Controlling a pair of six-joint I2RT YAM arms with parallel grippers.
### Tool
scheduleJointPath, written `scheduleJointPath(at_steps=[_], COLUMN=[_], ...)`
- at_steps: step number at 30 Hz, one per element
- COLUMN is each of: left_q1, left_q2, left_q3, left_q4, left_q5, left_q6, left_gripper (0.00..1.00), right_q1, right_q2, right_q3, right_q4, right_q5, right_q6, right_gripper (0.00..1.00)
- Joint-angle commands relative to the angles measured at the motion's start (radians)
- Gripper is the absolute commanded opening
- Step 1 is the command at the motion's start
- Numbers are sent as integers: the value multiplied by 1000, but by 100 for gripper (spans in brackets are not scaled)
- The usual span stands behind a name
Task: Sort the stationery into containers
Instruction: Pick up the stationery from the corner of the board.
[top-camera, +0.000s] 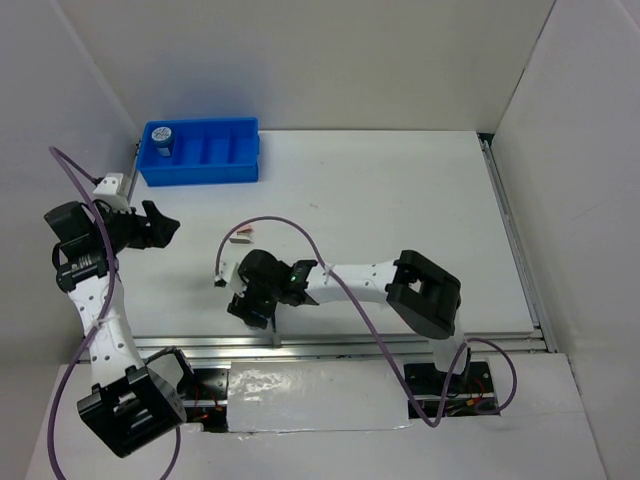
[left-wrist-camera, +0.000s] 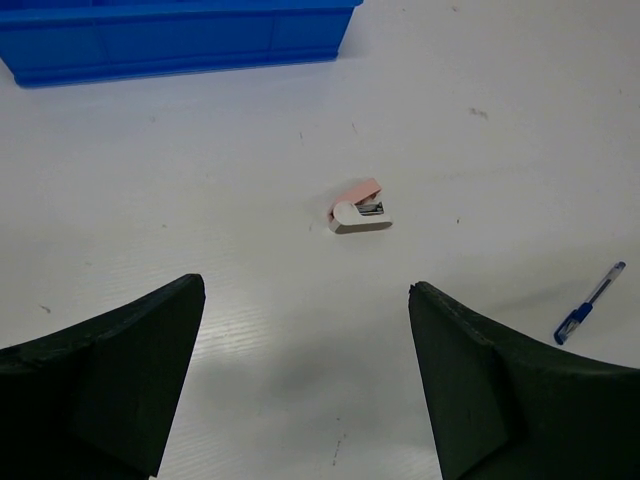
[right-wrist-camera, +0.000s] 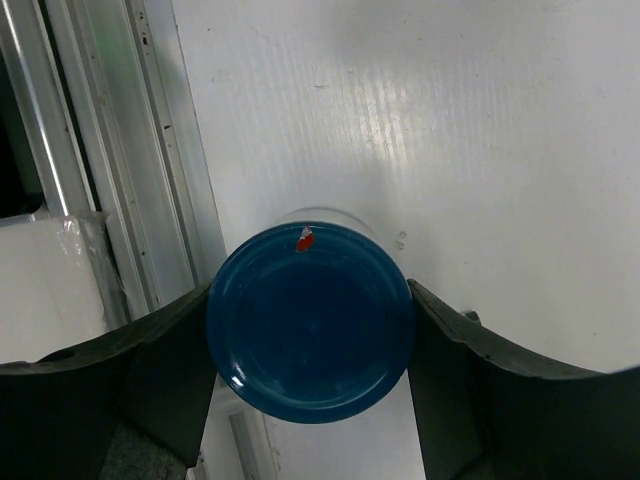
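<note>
Our white table (top-camera: 400, 200) carries the blue tray (top-camera: 200, 177) at the upper left of the top view. One blue-lidded jar (top-camera: 162, 138) already stands in its leftmost compartment.

The right gripper (right-wrist-camera: 312, 345) sits low and left of centre in that view. Its fingers press both sides of a second blue-lidded jar (right-wrist-camera: 310, 300), so we read it as clamped on the jar. The grip is on a smooth round wall, so we think the jar could twist or squirt out on lifting. The metal rail (right-wrist-camera: 120, 150) lies just beside it, and a drop there could send the jar off the table edge.

The left gripper (left-wrist-camera: 305, 370) hangs with its jaws wide apart and holds nothing. It stands between the jar and the tray, so we judge the two arms may clash on the carry.

The blue pen (left-wrist-camera: 590, 302) and the pink-white piece (left-wrist-camera: 358, 208) lie loose, and a sweeping arm could knock them.
</note>
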Motion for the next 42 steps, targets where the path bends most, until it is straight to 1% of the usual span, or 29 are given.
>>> scheduleJointPath(at_steps=[1, 2, 3, 4, 5, 6, 7, 8, 9, 10, 11, 12, 13, 14, 15, 16, 17, 18, 19, 20, 22, 23, 25, 26, 28, 30, 33, 37, 42], left_q1=[7, 7, 7, 6, 4, -1, -4, -5, -22, -30, -57, -76, -103, -131, -202, -237, -322, -370, -417, -511, -612, -699, -770, -816, -840, -854, -890, -964, -1025], left_q2=[13, 12, 9, 1, -5, -11, -23, -28, -33, -36, -31, -28, -17, -11, -8, -7, -8, -11, -7, -4, 13, 21, 36, 44, 65, 88, 124, 174, 282], left_q3=[3, 2, -1, -9, -13, -21, -35, -41, -56, -62, -64, -59, -46, -40, -33, -27, -27, -27, -24, -23, -12, -6, 16, 25, 59, 97, 152, 204, 319], left_q4=[66, 80, 92, 106, 116, 132, 164, 176, 195, 227, 236, 236, 226, 221, 213, 209, 221, 230, 239, 251, 267, 270, 279, 279, 270, 238, 193, 135, 28], left_q5=[69, 86, 97, 107, 118, 127, 136, 140, 130, 120, 118, 124, 127, 126, 124, 124, 111, 94, 72, 34, -7, -65, -125, -182, -248, -305, -290, -345, -361], left_q6=[9, 8, 6, 1, 0, -11, -15, -20, -44, -64, -74, -110, -112, -112, -103, -100, -106, -132, -144, -163, -196, -200, -193, -181, -170, -167, -158, -140, -45], left_gripper=[95, 94, 94, 93, 93, 93, 93, 93, 93, 93, 93, 93, 94, 94, 94, 95, 95, 96, 97, 97, 99, 99, 99, 99, 99, 99, 99, 99, 99], right_q1=[-63, -112, -112, -176, -210, -250, -329, -370, -407, -478, -512, -548, -578, -633, -657, -680, -719, -732, -747, -757, -769, -769, -763, -758, -754, -757, -755, -743, -721], right_q2=[-51, -62, -73, -94, -99, -105, -117, -121, -125, -137, -148, -157, -183, -193, -199, -213, -220, -228, -245, -251, -265, -268, -276, -276, -280, -301, -331, -329, -335], right_q3=[39, 62, 77, 89, 118, 131, 141, 157, 158, 152, 119, 91, 59, 9, -7, -22, -53, -65, -84, -89, -107, -115, -141, -151, -171, -181, -201, -201, -181], right_q4=[-29, -53, -53, -73, -79, -82, -83, -75, -43, -18, 15, 72, 189, 250, 302, 388, 435, 507, 535, 558, 620, 643, 701, 718, 731, 663, 606, 605, 550], right_q5=[-101, -133, -173, -254, -300, -351, -403, -508, -558, -603, -684, -727, -764, -798, -854, -880, -900, -917, -919, -924, -939, -945, -957, -965, -970, -951, -895, -891, -884], right_q6=[45, 80, 102, 143, 200, 232, 272, 348, 386, 471, 524, 579, 695, 751, 798, 896, 944, 981, 1040, 1067, 1134, 1159, 1211, 1223, 1228, 1196, 1130, 1127, 1081], right_gripper=[22, 16, 13, 9, 3, 0, 0, 0, 0, 0, 0, 0, 0, 0, 0, 0, 0, 0, 0, 0, 0, 0, 0, 0, 0, 0, 0, 0, 0])
